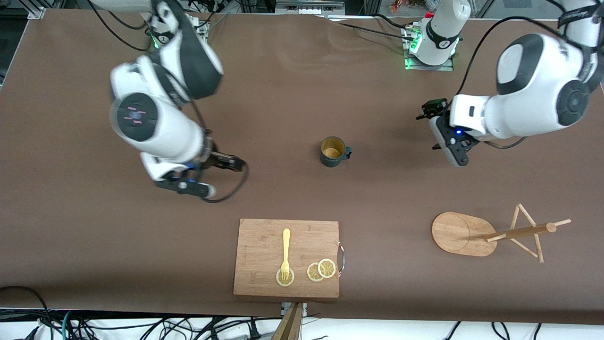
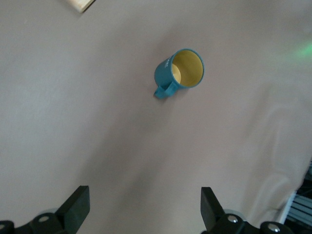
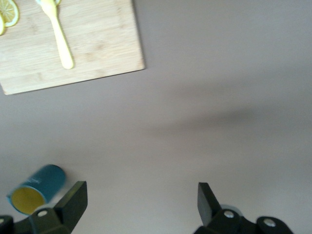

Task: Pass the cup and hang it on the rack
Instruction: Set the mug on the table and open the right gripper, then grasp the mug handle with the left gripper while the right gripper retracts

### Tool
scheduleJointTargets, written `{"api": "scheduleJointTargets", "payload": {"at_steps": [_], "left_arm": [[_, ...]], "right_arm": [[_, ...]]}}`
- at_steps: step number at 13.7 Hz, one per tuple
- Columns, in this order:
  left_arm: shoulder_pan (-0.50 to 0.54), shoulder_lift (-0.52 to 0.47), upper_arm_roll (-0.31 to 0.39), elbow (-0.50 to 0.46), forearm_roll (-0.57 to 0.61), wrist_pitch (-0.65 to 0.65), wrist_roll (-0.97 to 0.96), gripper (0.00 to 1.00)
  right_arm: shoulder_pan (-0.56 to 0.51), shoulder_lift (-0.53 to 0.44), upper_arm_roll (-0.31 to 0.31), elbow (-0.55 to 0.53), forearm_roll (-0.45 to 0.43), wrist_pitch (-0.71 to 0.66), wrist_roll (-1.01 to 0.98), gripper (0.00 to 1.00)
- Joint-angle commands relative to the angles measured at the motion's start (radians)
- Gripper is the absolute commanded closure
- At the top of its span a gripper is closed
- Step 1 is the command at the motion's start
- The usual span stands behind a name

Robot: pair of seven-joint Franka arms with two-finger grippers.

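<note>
The cup (image 1: 333, 152), a small dark teal mug with a yellow-tan inside, stands upright near the middle of the table, its handle toward the left arm's end. Neither gripper touches it. My right gripper (image 1: 186, 186) hangs open and empty over bare table toward the right arm's end; its wrist view shows the cup (image 3: 36, 190) beside one finger, outside the open jaws (image 3: 140, 190). My left gripper (image 1: 450, 147) is open and empty toward the left arm's end, with the cup (image 2: 180, 72) well ahead of its jaws (image 2: 144, 195). The wooden rack (image 1: 460, 233) stands nearer the front camera.
A rectangular wooden cutting board (image 1: 287, 257) lies near the table's front edge, carrying a yellow fork (image 1: 285, 250) and lemon slices (image 1: 321, 270). Brown table cloth (image 1: 401, 189) stretches between cup, rack and board. Cables run along the table edges.
</note>
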Motion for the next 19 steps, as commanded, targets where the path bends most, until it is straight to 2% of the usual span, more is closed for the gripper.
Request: {"api": "scheduleJointTargets", "payload": {"at_steps": [1,2,4,6,8,11,15,17,19], "left_arm": [[0.005,-0.087,-0.085,-0.214,-0.048,0.252,0.103,0.0],[0.007,-0.09,-0.114,-0.275,-0.08,0.352,0.146,0.0],[0.007,-0.079,-0.13,-0.345,-0.225,0.474,0.312,0.0],[0.011,-0.047,-0.13,-0.374,-0.406,0.497,0.525,0.0],[0.011,-0.01,-0.13,-0.4,-0.535,0.548,0.723,0.0],[0.005,0.059,-0.131,-0.434,-0.802,0.588,1.041,0.0],[-0.018,0.155,-0.136,-0.46,-1.205,0.622,1.423,0.0],[-0.035,0.195,-0.136,-0.459,-1.345,0.622,1.57,0.0],[-0.036,0.224,-0.136,-0.46,-1.407,0.62,1.652,0.0]], "right_arm": [[-0.037,-0.233,-0.052,-0.242,0.004,-0.031,-0.155,0.0],[-0.04,-0.29,-0.078,-0.293,0.002,-0.046,-0.193,0.0],[-0.111,-0.402,-0.079,-0.393,-0.01,-0.072,-0.262,0.0],[-0.212,-0.462,-0.031,-0.43,-0.016,-0.101,-0.336,0.0],[-0.321,-0.492,0.053,-0.432,-0.047,-0.12,-0.38,0.0],[-0.323,-0.498,0.053,-0.422,-0.099,-0.117,-0.402,0.0],[-0.329,-0.487,0.052,-0.418,-0.113,-0.111,-0.407,0.0],[-0.33,-0.477,0.043,-0.412,-0.12,-0.108,-0.416,0.0],[-0.327,-0.461,0.042,-0.361,-0.128,-0.127,-0.417,0.0]]}}
